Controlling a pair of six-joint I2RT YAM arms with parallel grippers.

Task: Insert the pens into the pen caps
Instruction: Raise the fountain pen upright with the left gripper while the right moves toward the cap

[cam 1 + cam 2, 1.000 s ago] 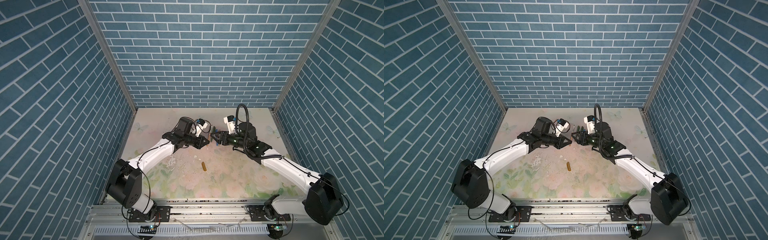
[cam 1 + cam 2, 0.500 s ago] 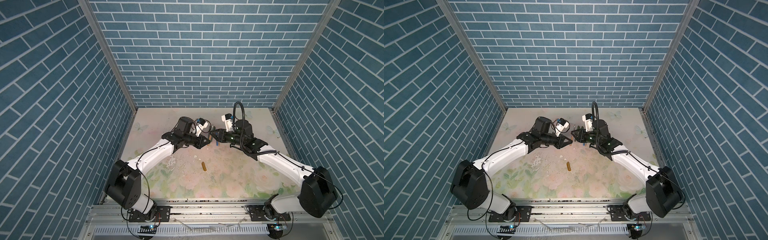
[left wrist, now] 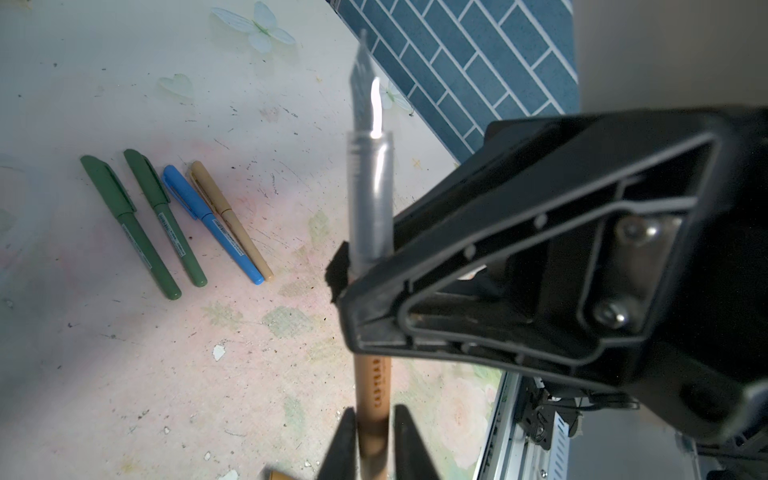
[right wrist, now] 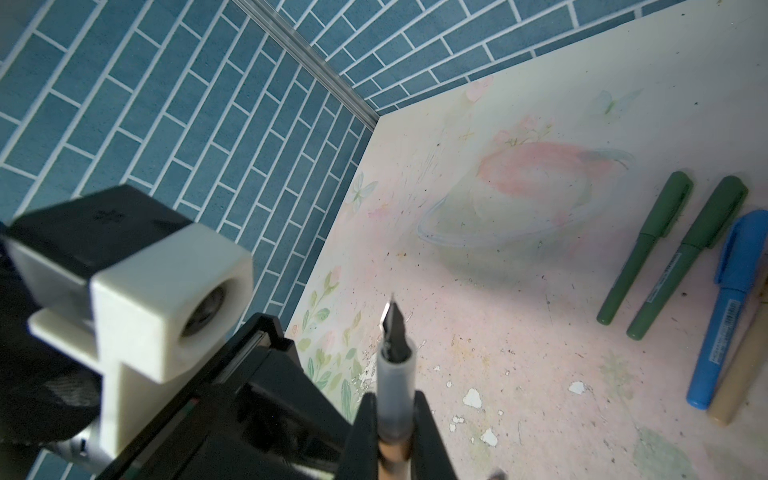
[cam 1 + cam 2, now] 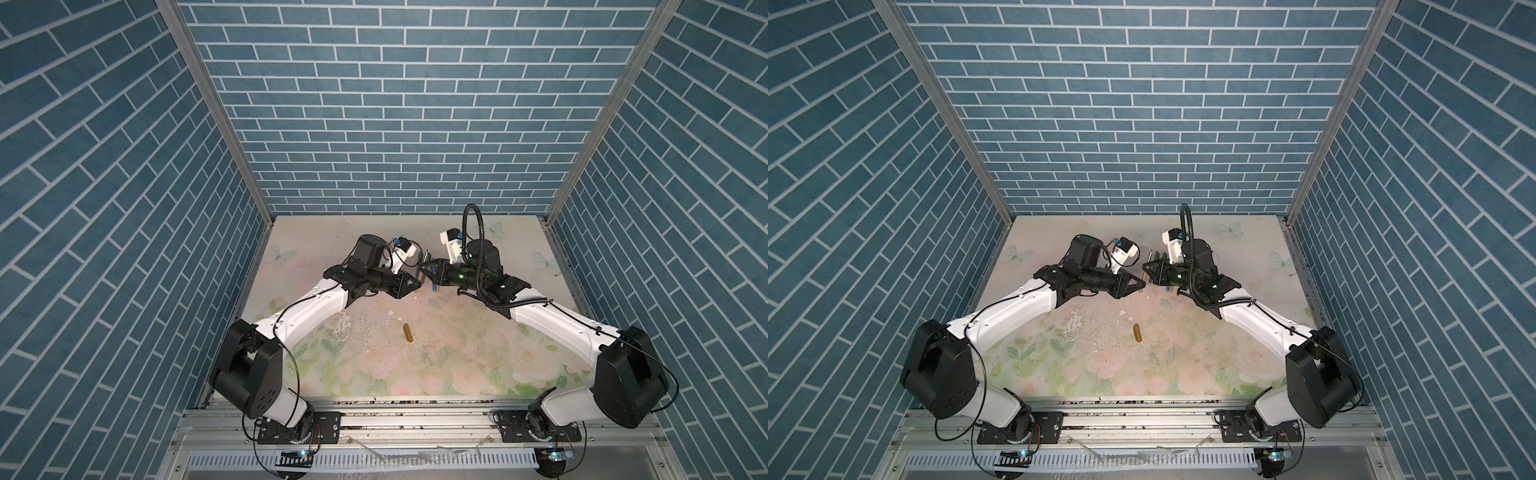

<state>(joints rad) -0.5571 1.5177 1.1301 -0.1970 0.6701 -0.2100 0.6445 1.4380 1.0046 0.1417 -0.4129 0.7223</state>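
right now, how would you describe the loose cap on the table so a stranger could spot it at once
Start with the floral table: near its centre, one amber thing lies alone. That is the cap, a short stub lying flat with nothing touching it, unlike the four long capped pens lined up in a row farther back.

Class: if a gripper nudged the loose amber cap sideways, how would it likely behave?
The cap is a short round tube lying on its side, so it would probably roll. It looks small, so likely light and easily flicked. The table looks flat, so little would stop it.
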